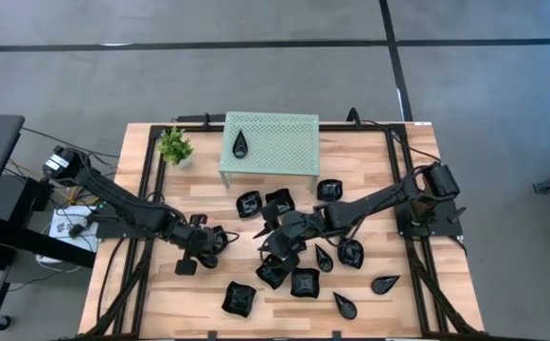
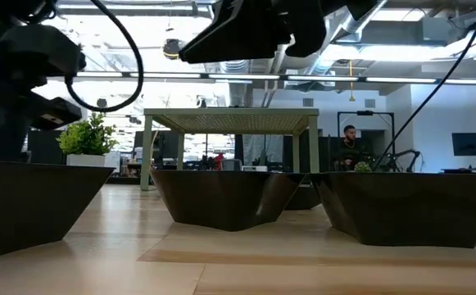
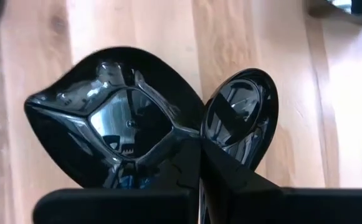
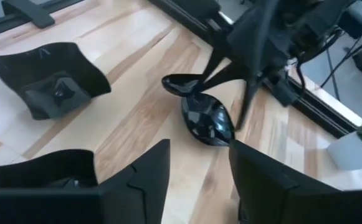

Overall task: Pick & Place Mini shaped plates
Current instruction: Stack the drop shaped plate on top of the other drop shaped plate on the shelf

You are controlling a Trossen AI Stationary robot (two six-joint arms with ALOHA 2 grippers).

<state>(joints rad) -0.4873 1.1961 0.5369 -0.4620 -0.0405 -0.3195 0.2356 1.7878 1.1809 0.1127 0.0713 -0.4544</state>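
Note:
Several small black glossy plates lie on the wooden table [image 1: 416,303]. My left gripper [image 1: 216,237] is low over the left middle of the table, shut at the spot where a leaf-shaped plate [image 3: 115,115] and an oval plate [image 3: 240,115] meet. Both plates also show in the right wrist view: one thin and raised [image 4: 181,83], one lower and tilted [image 4: 209,121]. My right gripper [image 1: 269,232] hovers open and empty [image 4: 199,180] over the middle cluster of plates, near a square plate [image 4: 50,78]. One teardrop plate [image 1: 240,144] lies on the green rack. My left gripper is shut at the near end of the oval plate, pinched between its two fingers, which slant down from the table's left. The oval plate's near end [image 3: 227,152] runs behind one finger.
A pale green perforated rack [image 1: 284,133] stands at the far middle, with a potted plant [image 1: 174,147] to its left. Loose plates lie near the front edge [image 1: 239,298] [image 1: 305,282] [image 1: 385,283]. Three plates loom close in the low view [image 2: 225,197]. A person [image 2: 350,139] is far behind.

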